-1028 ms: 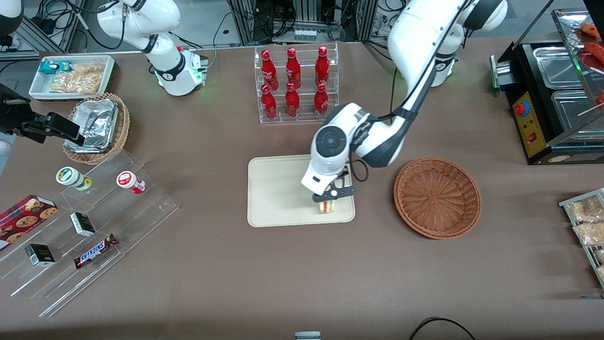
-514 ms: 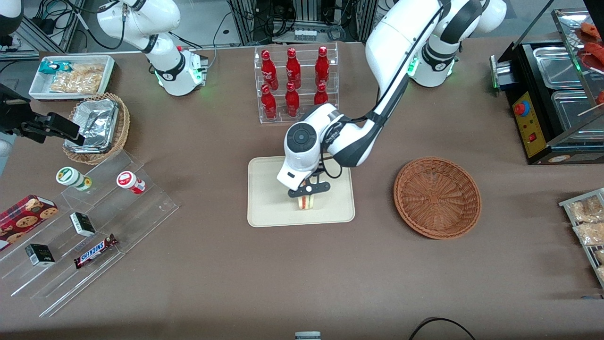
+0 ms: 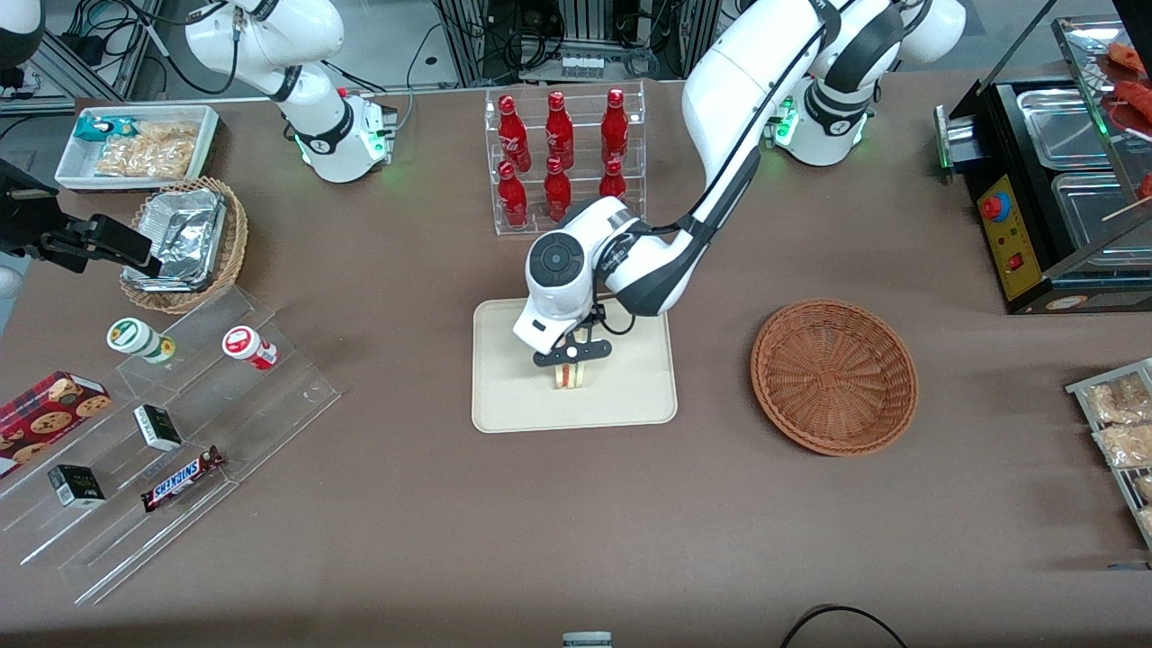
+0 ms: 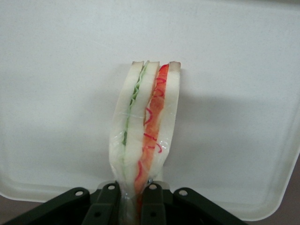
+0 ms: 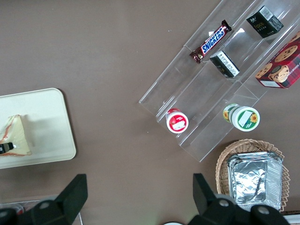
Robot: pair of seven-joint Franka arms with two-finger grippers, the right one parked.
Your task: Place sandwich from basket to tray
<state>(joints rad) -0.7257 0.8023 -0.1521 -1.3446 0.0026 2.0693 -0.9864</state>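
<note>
Over tray (image 3: 504, 396), gripper (image 3: 571, 355) pinches sandwich (image 3: 569, 375), seemingly touching it

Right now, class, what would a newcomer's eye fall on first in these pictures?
First, the tool over the middle of the tray, shut on the sandwich, whose red and green layers show. Next, the empty basket beside the tray, toward the working arm's end. Then the rack of red bottles, farther from the front camera.
</note>
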